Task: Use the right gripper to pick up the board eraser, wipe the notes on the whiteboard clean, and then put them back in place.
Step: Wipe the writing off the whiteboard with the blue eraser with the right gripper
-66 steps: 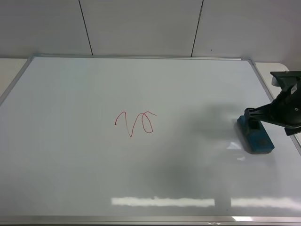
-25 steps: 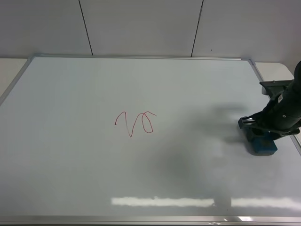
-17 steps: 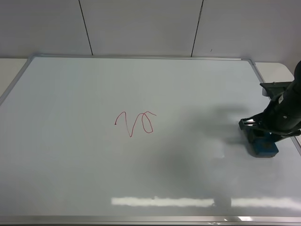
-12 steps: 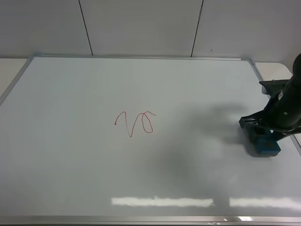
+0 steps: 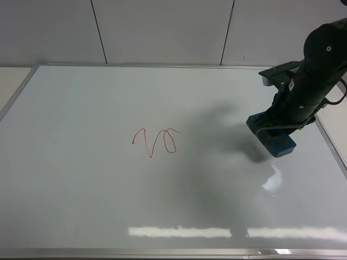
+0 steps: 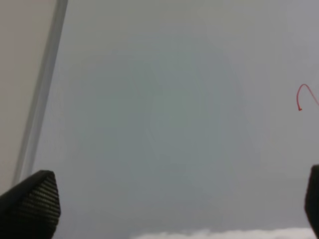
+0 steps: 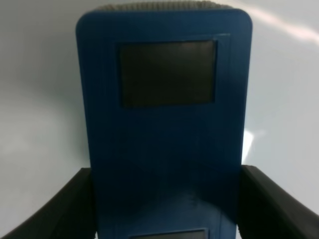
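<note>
We see the right gripper (image 5: 275,130) clamped on the board eraser (image 5: 280,144). Its two black fingers (image 7: 59,211) press against the long sides of the teal-blue block, with one dark grey patch (image 7: 167,73) showing beyond them. The eraser hangs over the right part of the whiteboard (image 5: 97,195). It is inside the silver frame (image 5: 327,142) on that side and nearer to it than to the far rail. Its shadow (image 5: 252,153) falls on the board a little apart from the block, so we judge it to be held off the surface.

The notes (image 5: 156,142), a red looping scribble, sit near the middle of the board, well apart from the eraser. Between the two we find only bare glossy white. Open board also stretches from the scribble to the left rail and to the near rail, where a bright strip of reflected light (image 5: 187,232) lies.

The left gripper (image 6: 172,206) hovers over the board's left side with its ribbed fingertips spread wide and nothing between them. The frame's left rail (image 6: 42,99) runs beside it, and one end of the red line shows at the edge of that wrist view.
</note>
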Robot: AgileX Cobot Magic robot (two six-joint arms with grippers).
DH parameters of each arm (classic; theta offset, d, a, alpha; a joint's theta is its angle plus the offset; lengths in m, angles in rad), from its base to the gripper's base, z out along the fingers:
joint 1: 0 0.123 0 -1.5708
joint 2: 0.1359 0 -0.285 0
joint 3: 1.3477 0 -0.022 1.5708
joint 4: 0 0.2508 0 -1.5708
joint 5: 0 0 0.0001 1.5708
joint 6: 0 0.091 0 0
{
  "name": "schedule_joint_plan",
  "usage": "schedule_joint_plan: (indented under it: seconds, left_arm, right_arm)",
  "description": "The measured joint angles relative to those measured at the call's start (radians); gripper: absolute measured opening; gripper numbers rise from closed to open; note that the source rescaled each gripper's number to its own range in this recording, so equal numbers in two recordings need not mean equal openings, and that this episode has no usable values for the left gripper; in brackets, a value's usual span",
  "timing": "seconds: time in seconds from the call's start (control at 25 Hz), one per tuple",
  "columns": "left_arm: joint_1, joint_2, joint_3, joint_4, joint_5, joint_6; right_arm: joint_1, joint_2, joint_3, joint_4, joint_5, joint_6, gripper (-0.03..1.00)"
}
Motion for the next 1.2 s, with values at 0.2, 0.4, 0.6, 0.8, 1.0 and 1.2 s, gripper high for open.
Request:
schedule_joint_plan:
  seconds: [0.2, 0.4, 0.6, 0.8, 1.0, 1.2]
  left_arm:
    - [0.0, 0.0, 0.0, 0.0, 0.0, 0.0]
    - [0.0, 0.0, 0.0, 0.0, 0.0, 0.0]
    - [0.0, 0.0, 0.0, 0.0, 0.0, 0.0]
    - [0.0, 0.0, 0.0, 0.0, 0.0, 0.0]
    - [0.0, 0.0, 0.0, 0.0, 0.0, 0.0]
    - [0.0, 0.0, 0.0, 0.0, 0.0, 0.0]
  right_arm:
    - [0.076, 0.0, -0.011, 0.009, 0.001, -0.161, 0.02]
    - [0.157, 0.0, -0.011, 0.023, 0.003, -0.266, 0.02]
    - [0.222, 0.0, -0.013, 0.023, 0.004, -0.334, 0.02]
    - [0.291, 0.001, -0.061, 0.023, 0.007, -0.402, 0.02]
    - [0.355, 0.067, -0.164, 0.023, 0.073, -0.418, 0.02]
    - [0.411, 0.185, -0.285, 0.023, 0.148, -0.454, 0.02]
